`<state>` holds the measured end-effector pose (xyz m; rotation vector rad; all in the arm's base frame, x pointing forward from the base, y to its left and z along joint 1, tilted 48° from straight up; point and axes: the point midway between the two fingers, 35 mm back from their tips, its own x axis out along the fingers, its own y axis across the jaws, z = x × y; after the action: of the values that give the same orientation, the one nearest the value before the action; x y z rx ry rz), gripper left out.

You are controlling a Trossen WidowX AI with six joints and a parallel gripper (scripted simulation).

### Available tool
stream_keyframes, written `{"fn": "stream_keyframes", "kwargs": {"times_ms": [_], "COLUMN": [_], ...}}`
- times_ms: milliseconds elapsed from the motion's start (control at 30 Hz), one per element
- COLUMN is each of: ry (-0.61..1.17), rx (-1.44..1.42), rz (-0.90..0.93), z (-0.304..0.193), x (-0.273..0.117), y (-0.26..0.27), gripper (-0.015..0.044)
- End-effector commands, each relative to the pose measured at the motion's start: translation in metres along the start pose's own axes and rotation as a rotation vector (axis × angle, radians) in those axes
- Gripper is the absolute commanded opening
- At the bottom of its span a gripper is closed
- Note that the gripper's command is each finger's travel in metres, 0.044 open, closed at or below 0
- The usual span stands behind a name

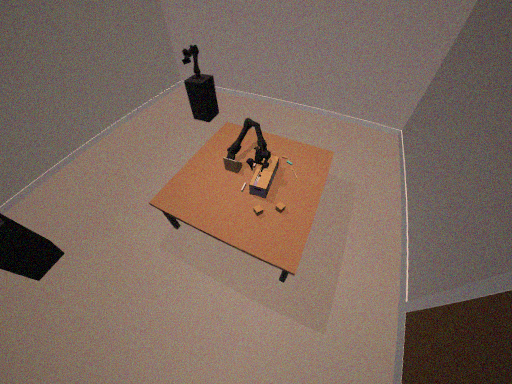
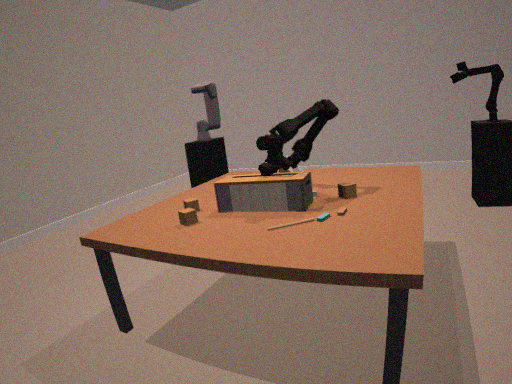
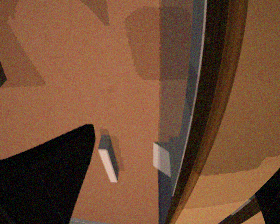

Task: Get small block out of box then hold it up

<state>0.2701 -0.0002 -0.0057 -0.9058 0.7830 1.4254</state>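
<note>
The long box (image 1: 272,170) (image 2: 260,197) (image 3: 250,137) stands on the table (image 1: 210,209) (image 2: 350,244) (image 3: 65,95), its wooden top slotted lengthwise. My gripper (image 1: 258,165) (image 2: 268,172) is open and empty. It is low at the box's top; contact cannot be told. In the wrist view one finger is over the table left of the box, the other at lower right over the box top. I cannot make out the small block; the arm, the top and the dim light hide most of the shelf. A pale patch (image 3: 161,159) shows at the box's side.
A white bar (image 1: 243,187) (image 3: 108,165) lies beside the box. Two wooden cubes (image 1: 258,210) (image 2: 188,217) stand off one end, another cube (image 2: 347,190) off the other. A teal piece (image 1: 289,163) (image 2: 323,217), a thin stick (image 2: 292,224) and a small orange piece (image 2: 342,211) lie on the side of the box away from my base.
</note>
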Motion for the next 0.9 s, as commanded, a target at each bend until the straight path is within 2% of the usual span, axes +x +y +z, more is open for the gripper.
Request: {"fn": "stream_keyframes", "kwargs": {"times_ms": [0, 867], "ry": [0.005, 0.007], "rx": [-0.002, -0.002], "rz": [-0.002, -0.003], "z": [-0.010, -0.056], "x": [0.003, 0.019], "y": [0.000, 0.000], "gripper": [0.0400, 0.0400]}}
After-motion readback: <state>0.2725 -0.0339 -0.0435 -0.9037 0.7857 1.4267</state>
